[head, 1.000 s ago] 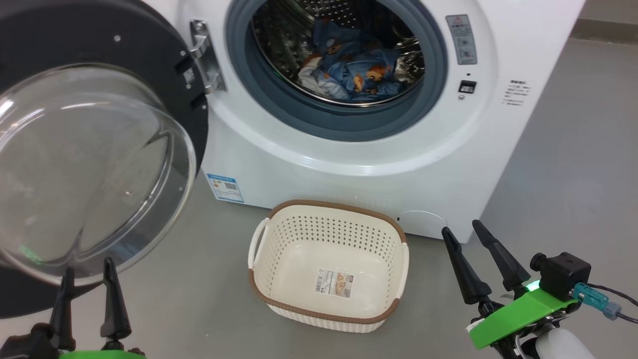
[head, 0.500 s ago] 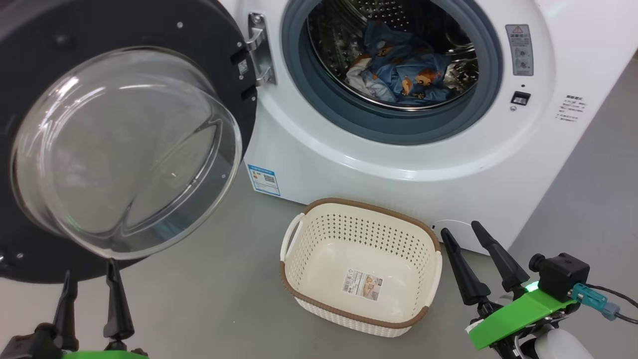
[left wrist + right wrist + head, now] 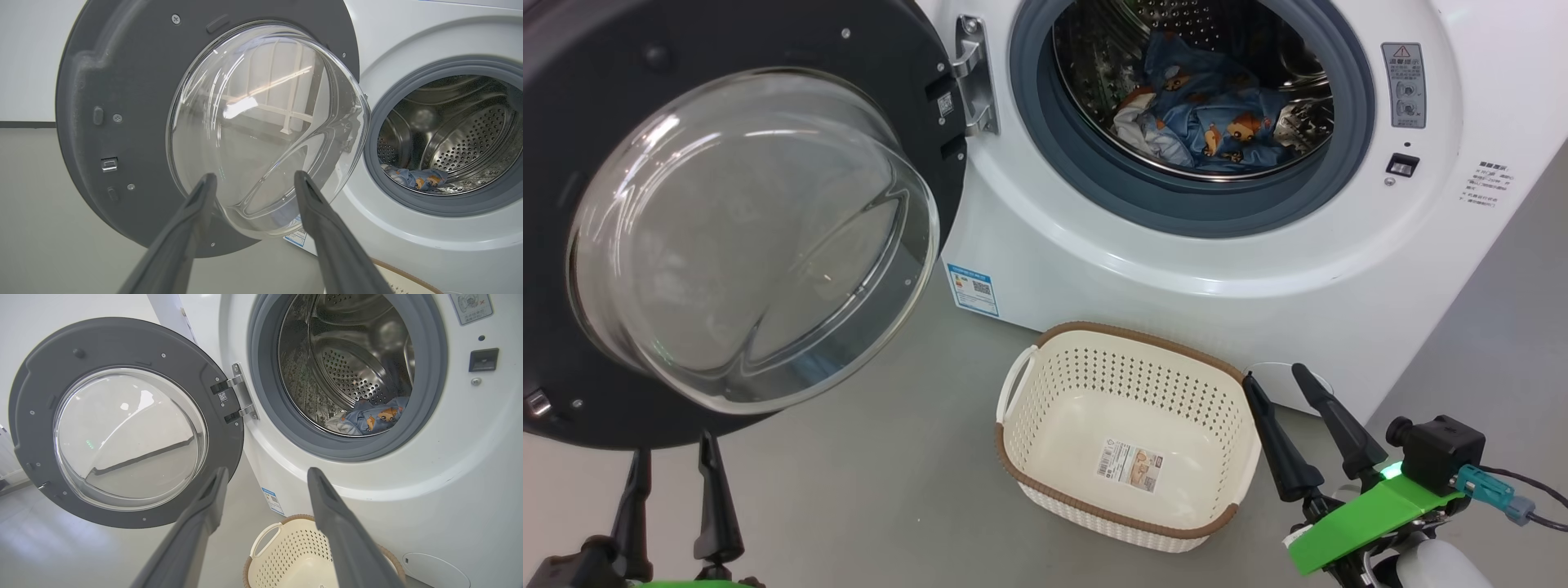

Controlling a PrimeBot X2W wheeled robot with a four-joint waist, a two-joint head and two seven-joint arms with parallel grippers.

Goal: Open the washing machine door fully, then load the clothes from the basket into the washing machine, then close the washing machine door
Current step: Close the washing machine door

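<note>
The washing machine door (image 3: 768,41) stands swung out to the left on its hinge, its glass bowl facing me. In the steel drum of the white washing machine (image 3: 1176,269) lie the clothes (image 3: 1217,122), light blue with orange-brown figures and a pale piece beside them. The basket (image 3: 1143,336) sits on the floor before the machine with nothing in it but a label. My left gripper (image 3: 675,445) is open below the door. My right gripper (image 3: 1273,373) is open at the basket's right edge. The left wrist view has the left gripper (image 3: 255,174) pointing at the door (image 3: 122,102). The right gripper (image 3: 268,469) is above the basket (image 3: 294,547).
Grey floor (image 3: 890,457) lies open between the door and the basket. A blue energy label (image 3: 974,287) is on the machine's lower left front. A round white cover (image 3: 1286,390) sits at the machine's base, just behind my right fingers.
The head camera has turned, so door, machine and basket all sit further right in the picture. Both grippers stay open and low, holding nothing.
</note>
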